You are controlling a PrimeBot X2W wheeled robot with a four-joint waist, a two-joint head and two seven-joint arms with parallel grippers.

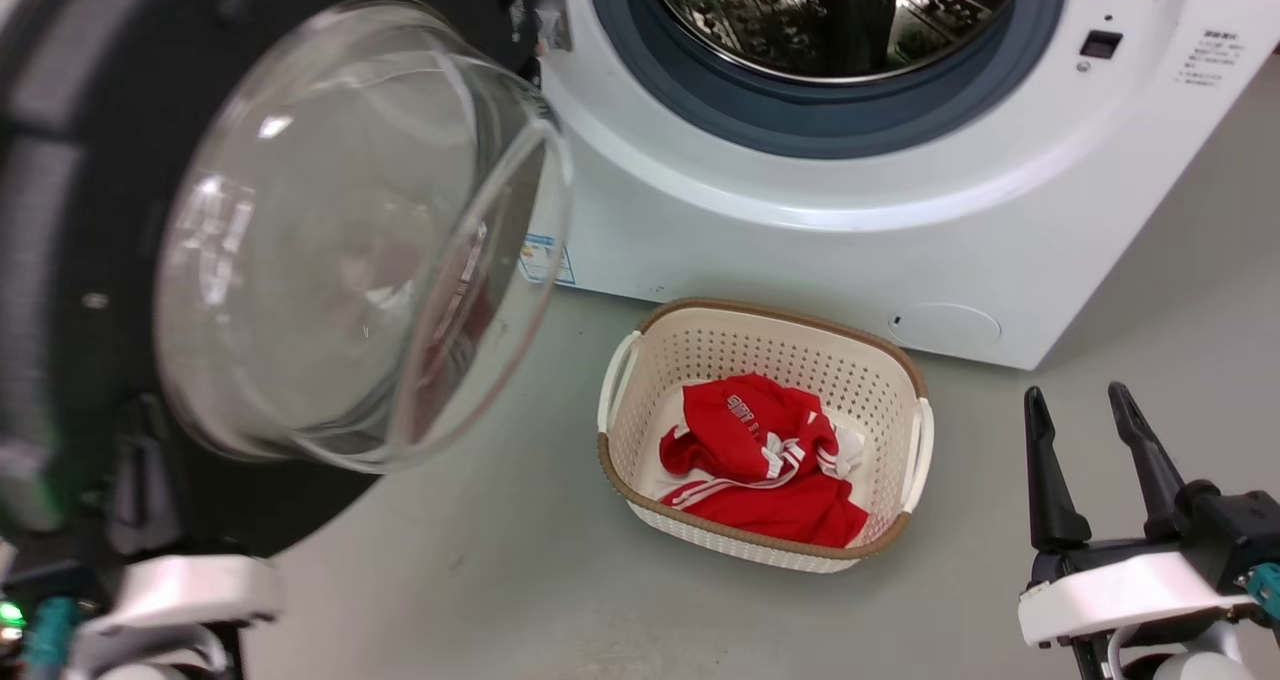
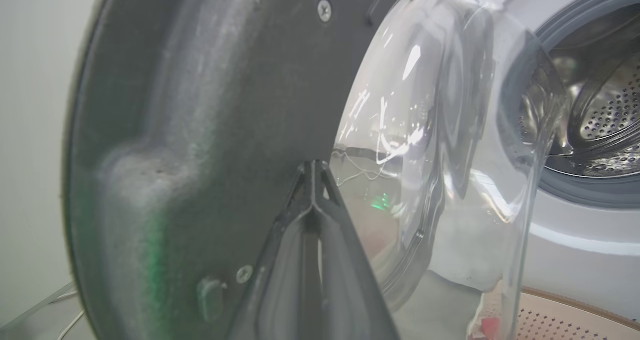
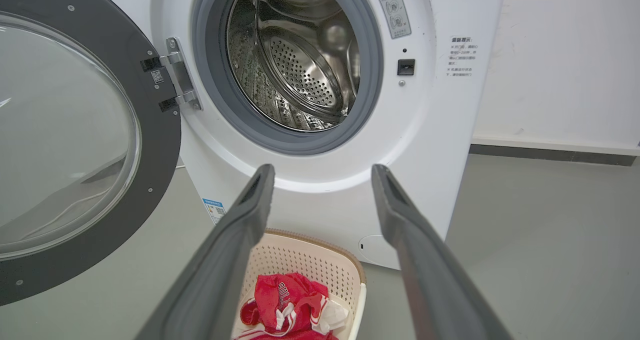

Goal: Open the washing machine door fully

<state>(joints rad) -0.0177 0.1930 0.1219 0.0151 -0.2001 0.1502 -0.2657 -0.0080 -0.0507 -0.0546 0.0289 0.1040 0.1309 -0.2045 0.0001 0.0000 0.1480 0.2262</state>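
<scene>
**Figure: door swung out from the washing machine (image 1: 800, 240), near to far.**

- **Right jaws.** Nearest, well in front of the machine, they stand apart and empty. They appear parked there to keep out of the door's arc.
- **Left jaws.** Closed together with nothing between them, their tips sit at the dark inner face of the washing machine door (image 2: 200, 130), just beside its glass bowl (image 2: 440, 145). Contact cannot be confirmed. This pose suits pushing the panel rather than gripping it.
- **Door.** It hangs from a metal hinge (image 3: 177, 80) at one side of the machine's opening and is turned well away from it. Some travel may remain. It is a broad, matt, dark plastic disc with small screws, and its thick, clear bowl bulges out and throws bright reflections.
- **Basket (image 1: 770, 312).** It stands on the smooth grey floor (image 1: 500, 580) just before the machine's front, presumably ready for loading. It is cream perforated plastic with a brown rim and loop handles, and holds a crumpled red garment (image 1: 760, 460) with white stripes.
- **Machine.** It is a smooth, white box. A grey-blue rubber ring (image 1: 820, 125) surrounds the shiny perforated steel drum (image 1: 830, 10).
</scene>
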